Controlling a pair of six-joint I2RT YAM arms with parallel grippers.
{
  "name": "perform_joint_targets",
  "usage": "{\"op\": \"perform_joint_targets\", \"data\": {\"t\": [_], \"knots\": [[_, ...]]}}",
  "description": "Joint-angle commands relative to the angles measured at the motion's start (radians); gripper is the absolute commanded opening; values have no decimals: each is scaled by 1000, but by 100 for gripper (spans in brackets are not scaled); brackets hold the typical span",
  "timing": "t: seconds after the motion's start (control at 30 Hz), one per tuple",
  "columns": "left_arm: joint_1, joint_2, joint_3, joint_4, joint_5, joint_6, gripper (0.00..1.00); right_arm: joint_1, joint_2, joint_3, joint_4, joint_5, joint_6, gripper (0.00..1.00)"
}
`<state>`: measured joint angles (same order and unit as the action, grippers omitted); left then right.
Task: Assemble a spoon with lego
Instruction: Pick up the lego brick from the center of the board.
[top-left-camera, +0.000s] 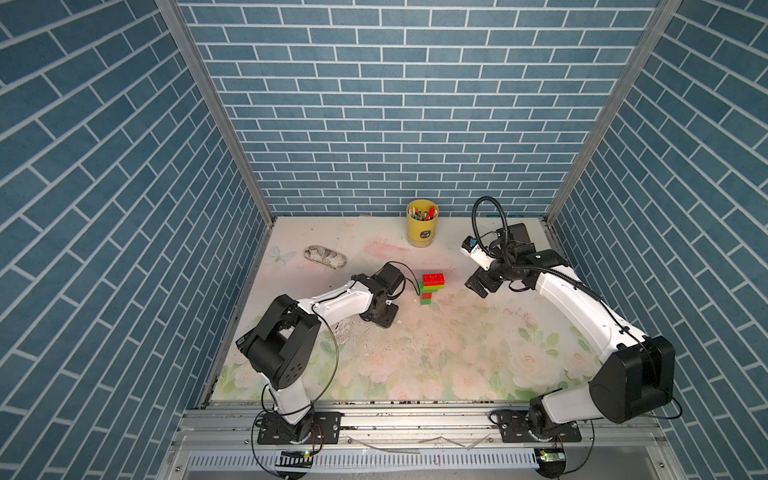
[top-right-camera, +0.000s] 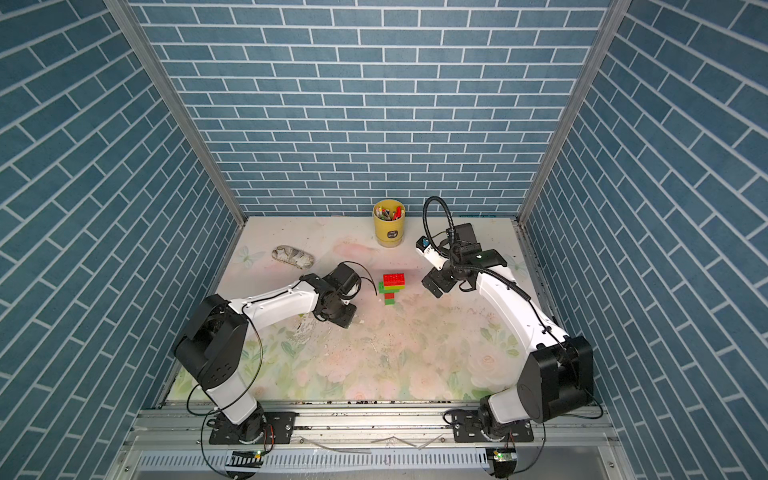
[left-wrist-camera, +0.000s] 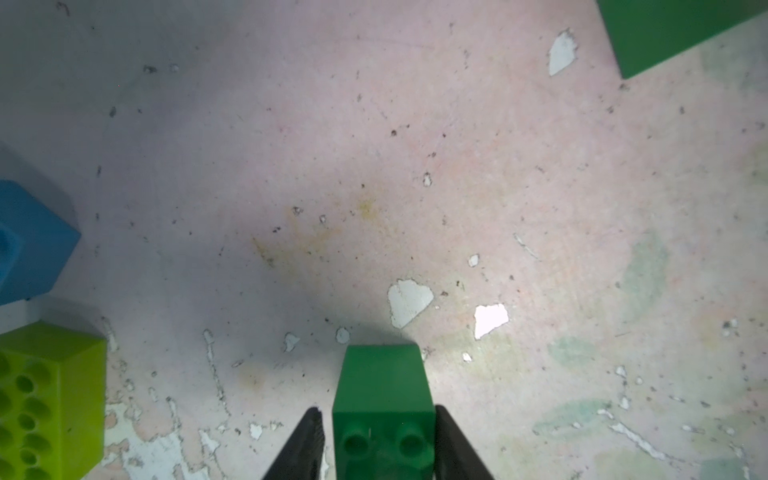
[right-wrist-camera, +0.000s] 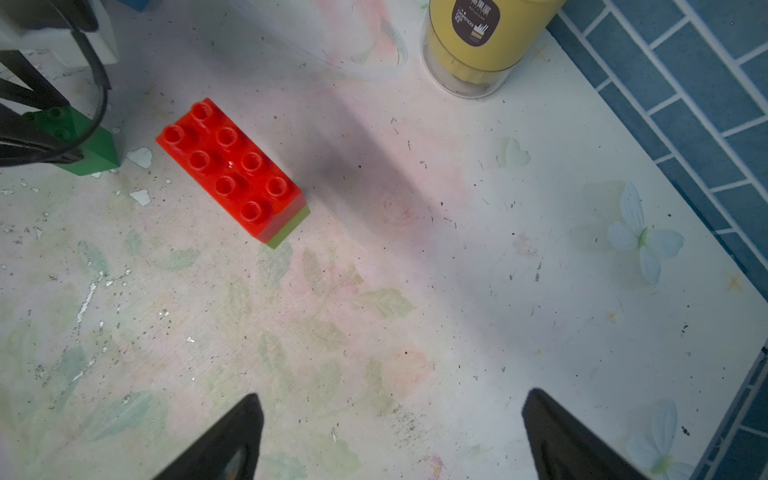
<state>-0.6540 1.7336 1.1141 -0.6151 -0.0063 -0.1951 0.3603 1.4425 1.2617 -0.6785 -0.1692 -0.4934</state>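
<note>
In both top views the spoon (top-left-camera: 432, 287) (top-right-camera: 392, 287) stands mid-desk (top-left-camera: 415, 374), red studded brick on top, between my left hand (top-left-camera: 380, 319) and right hand (top-left-camera: 478, 286), touching neither.

Left wrist view: my fingers (left-wrist-camera: 309, 440) flank 1 dark green brick (left-wrist-camera: 382, 395). 1 touches it and the other shows a sliver of gap, so I cannot tell whether it is clamped.

Right wrist view: my right hand is spread wide over bare desk, holding nothing.

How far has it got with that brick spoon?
Partly built: a stack of green, red and lime bricks stands upright. A dark green brick sits between the left gripper's fingers. A blue brick and a lime brick lie loose; the right gripper is open, empty.
</note>
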Motion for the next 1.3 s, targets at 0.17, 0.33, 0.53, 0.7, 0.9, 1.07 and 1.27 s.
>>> {"op": "perform_joint_targets", "data": {"t": [0.17,0.33,0.53,0.7,0.9,1.07,1.27], "knots": [[-2,-3,-31,22,-2,-5,36,-6,4,8,-3,-29,40,98],[-3,-3,-31,21,-5,-5,44,-7,-2,4,6,-44,57,98],[-1,-3,-40,25,-6,-5,38,-11,-3,4,-1,-37,56,98],[-1,-21,-45,27,-11,1,28,-15,1,5,3,-52,76,98],[-1,-80,38,-53,-7,181,20,-78,28,104,-22,-114,427,98],[4,-98,181,-144,44,459,18,-188,32,61,44,-318,840,96],[19,-5,403,-261,152,670,13,-223,39,-53,188,-492,1048,93]]}}
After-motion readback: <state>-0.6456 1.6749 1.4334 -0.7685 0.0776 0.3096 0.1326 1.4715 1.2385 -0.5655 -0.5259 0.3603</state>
